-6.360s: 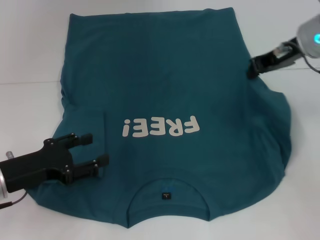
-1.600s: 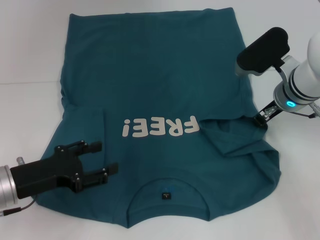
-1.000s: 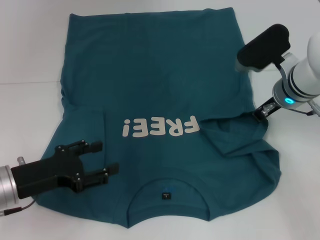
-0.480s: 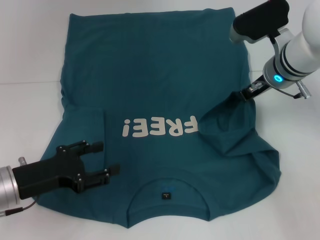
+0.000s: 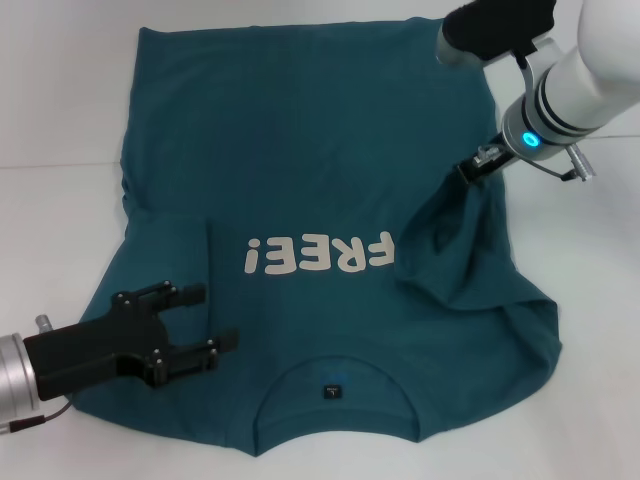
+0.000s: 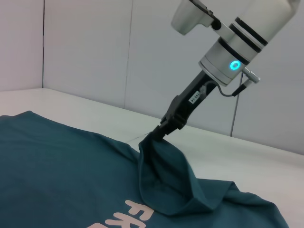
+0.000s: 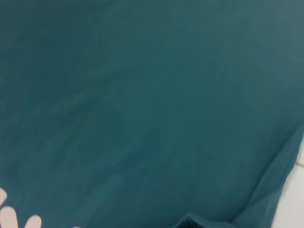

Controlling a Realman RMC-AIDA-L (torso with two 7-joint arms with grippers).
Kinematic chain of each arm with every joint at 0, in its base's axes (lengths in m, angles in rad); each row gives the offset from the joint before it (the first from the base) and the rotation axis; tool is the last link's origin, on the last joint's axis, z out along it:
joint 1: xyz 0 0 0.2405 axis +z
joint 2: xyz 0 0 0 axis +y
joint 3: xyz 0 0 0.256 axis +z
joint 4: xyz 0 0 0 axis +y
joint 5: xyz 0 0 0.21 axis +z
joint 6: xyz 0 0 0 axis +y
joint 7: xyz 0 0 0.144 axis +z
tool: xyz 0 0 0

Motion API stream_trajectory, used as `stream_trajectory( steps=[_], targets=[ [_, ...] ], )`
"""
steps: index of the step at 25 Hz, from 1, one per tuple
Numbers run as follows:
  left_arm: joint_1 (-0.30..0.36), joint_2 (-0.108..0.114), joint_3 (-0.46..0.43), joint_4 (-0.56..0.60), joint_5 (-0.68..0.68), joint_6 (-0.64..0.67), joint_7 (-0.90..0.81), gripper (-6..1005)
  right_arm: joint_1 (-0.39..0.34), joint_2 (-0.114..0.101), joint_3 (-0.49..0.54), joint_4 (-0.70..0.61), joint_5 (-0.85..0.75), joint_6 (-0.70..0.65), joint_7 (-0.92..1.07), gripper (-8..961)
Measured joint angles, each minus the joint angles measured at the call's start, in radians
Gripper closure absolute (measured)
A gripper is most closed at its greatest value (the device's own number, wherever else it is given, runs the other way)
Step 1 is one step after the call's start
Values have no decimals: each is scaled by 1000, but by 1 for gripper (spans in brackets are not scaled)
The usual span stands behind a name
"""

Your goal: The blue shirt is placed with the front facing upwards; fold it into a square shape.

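While blue shirt covers white table, right hand pinches sleeve; left hand agape.

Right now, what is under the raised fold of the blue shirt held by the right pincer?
The right pincer lifts a sleeve-side fold of the blue shirt. More shirt fabric lies beneath it; the table there is covered. The left pincer hovers open.

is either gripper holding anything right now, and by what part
The right gripper pinches the blue shirt by its right sleeve edge, lifted off the table. The left gripper is open, holding nothing.
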Motion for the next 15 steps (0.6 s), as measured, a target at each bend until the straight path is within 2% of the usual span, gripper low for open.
stream_trajectory(
  steps=[7, 15],
  targets=[
    [6, -3, -5, 1, 0, 0, 13, 236, 34, 5, 16, 47, 0, 58, -3, 852],
    [13, -3, -6, -4, 0, 0, 21, 236, 42, 62, -11, 5, 0, 75, -63, 807]
  ],
)
